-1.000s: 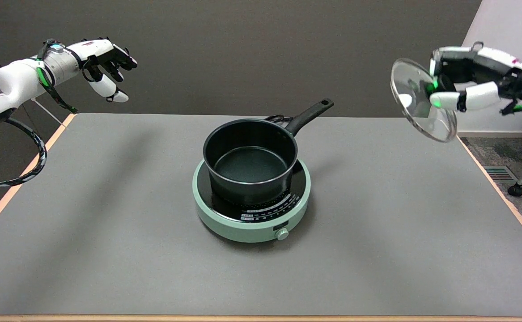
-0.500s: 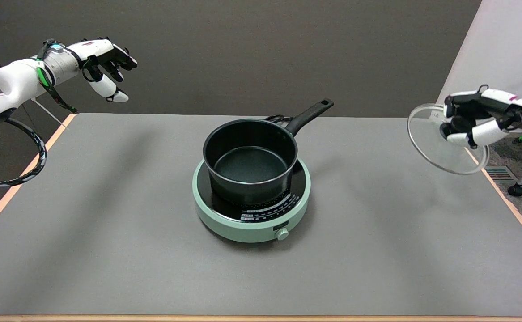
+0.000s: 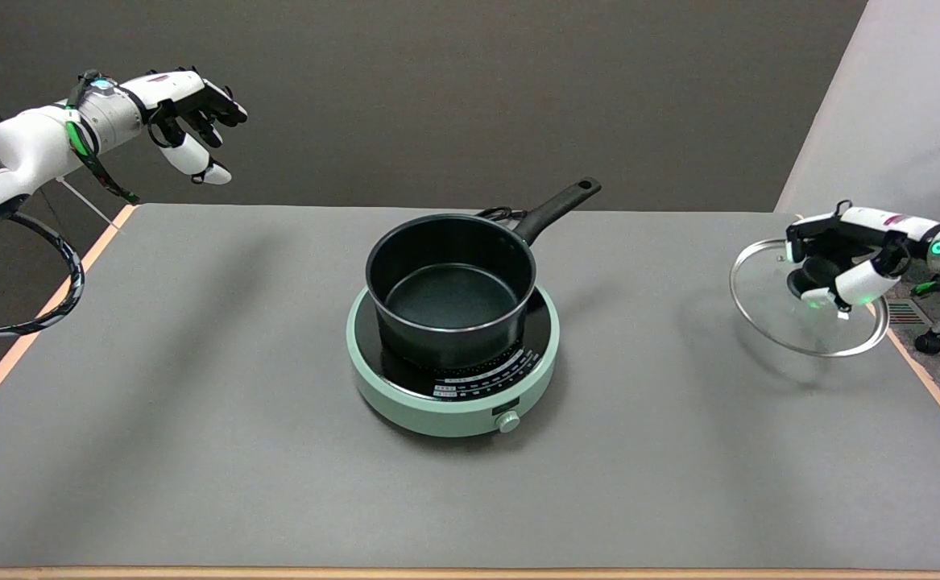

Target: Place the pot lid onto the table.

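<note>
Glass lid [image 3: 768, 310] is at the right edge of the grey table [image 3: 196, 419], slightly tilted, its shadow just under it; can't tell if the rim touches the surface. Right robot hand [image 3: 836, 270] has its fingers wrapped around the lid's knob. Black pot [image 3: 449, 294] sits uncovered on a mint-green hotplate [image 3: 453, 387] mid-table, handle pointing to the far right, well apart from the lid.
</note>
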### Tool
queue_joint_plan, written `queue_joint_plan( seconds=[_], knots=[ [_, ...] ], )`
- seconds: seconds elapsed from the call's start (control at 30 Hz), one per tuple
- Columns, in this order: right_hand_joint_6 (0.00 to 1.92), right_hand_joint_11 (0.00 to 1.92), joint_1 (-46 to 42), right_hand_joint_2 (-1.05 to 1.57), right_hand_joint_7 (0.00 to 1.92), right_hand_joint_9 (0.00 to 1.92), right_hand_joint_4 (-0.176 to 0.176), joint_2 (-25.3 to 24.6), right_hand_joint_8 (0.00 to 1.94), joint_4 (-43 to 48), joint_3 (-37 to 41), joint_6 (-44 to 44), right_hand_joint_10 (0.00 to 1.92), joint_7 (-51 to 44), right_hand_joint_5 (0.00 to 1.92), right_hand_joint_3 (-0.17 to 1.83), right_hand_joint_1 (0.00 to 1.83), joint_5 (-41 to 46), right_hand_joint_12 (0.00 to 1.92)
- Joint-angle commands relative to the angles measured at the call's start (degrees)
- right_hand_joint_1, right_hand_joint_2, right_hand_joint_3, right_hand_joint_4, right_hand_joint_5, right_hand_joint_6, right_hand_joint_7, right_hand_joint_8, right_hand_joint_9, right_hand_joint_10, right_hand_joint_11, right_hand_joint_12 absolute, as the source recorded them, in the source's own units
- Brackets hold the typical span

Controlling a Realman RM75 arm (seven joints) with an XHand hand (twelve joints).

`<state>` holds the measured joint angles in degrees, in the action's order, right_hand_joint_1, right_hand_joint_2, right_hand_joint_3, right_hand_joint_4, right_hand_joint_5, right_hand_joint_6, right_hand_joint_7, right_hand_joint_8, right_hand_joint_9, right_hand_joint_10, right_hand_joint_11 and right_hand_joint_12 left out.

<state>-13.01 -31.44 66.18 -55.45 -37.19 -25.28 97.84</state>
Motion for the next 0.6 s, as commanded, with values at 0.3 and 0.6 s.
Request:
queue_joint_plan(
  seconds=[0.3, 0.6],
  knots=[
    [1.68, 0.55, -0.74, 0.82, 0.75, 0.75, 0.176, -0.41, 1.74, 0.37, -5.31, 2.16, 1.92, 5.64, 0.47, 0.96, 1.33, -7.55, 1.91],
    [1.68, 0.49, -12.36, 0.85, 0.73, 0.72, 0.176, -3.92, 1.76, 9.19, 8.71, 0.87, 1.92, 9.00, 0.44, 0.93, 1.32, -8.40, 1.92]
  ],
)
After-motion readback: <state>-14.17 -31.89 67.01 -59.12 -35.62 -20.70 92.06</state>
